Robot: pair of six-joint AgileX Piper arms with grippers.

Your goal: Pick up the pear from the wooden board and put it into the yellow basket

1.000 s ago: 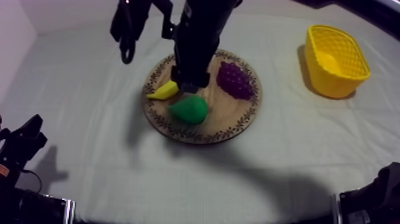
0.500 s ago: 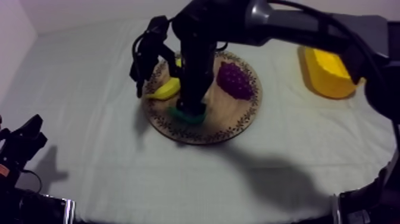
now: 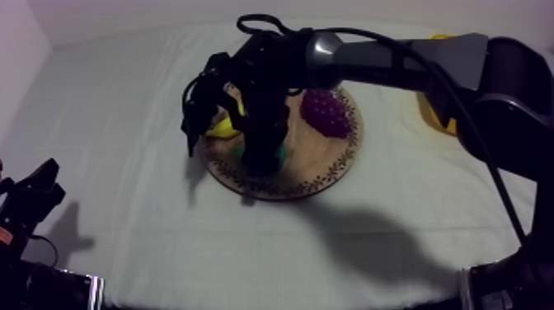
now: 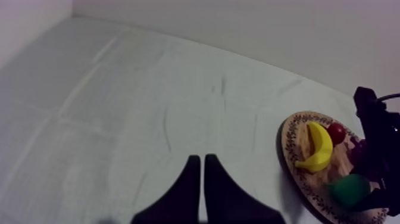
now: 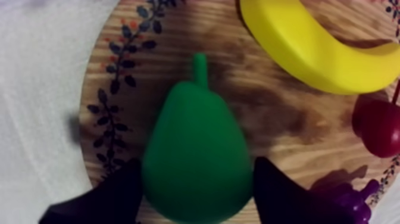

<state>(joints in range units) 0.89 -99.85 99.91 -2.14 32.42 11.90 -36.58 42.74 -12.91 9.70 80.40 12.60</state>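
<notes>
Pear [image 5: 196, 149] is pinched by right gripper [image 5: 196, 179] on the board [image 5: 113, 77].
It is gripped at both sides, beside the banana [image 5: 315, 47] (small red fruit [image 5: 378, 128] close by). Left gripper [image 4: 199, 164] is pressed together over cloth [image 4: 119, 119]; basket [image 3: 433, 119] is set well apart.

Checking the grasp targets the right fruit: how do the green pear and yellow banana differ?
The green pear is plump and sits between the jaws of the right gripper, which touch its sides; the yellow banana is long, curved and untouched. The pear lies near the rim of the round wooden board; the banana lies beside the small red fruit. Both rest on the board.
</notes>
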